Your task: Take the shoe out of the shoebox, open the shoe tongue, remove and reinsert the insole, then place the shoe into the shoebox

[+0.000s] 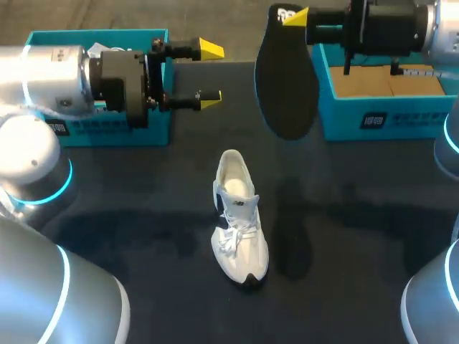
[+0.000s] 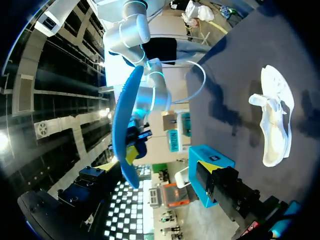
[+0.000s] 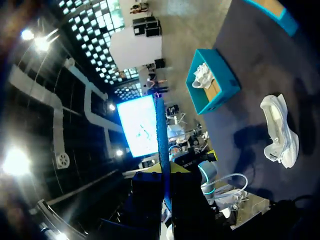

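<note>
So, quick progress check from us: we're roughly at the halfway mark. The shoe [image 1: 239, 215] is out of its box and sits upright on the dark counter [image 1: 143, 186], near the middle, toe pointing toward us and well apart from both arms. Its mouth looks wide open and the laces look slack, so we'd call the tongue step done too, though we can't make out the tongue itself clearly. The insole [image 1: 287, 86] is out as well. Our right claw [image 1: 294, 16] is clamped on one end of it, and it hangs in the air above the counter, off to the right of the shoe and beyond it, touching nothing else. From the right wrist view we only see the insole edge-on between the fingers. Our left claw [image 1: 211, 75] is spread wide with nothing in it, hovering high above the counter, just to the right of the left shoebox [image 1: 107, 132]. What's left, as we read it, is getting the insole back down into the shoe, probably with the left claw steadying it, then putting the shoe into a shoebox. The right shoebox [image 1: 387, 118] sits under the right arm.
</note>
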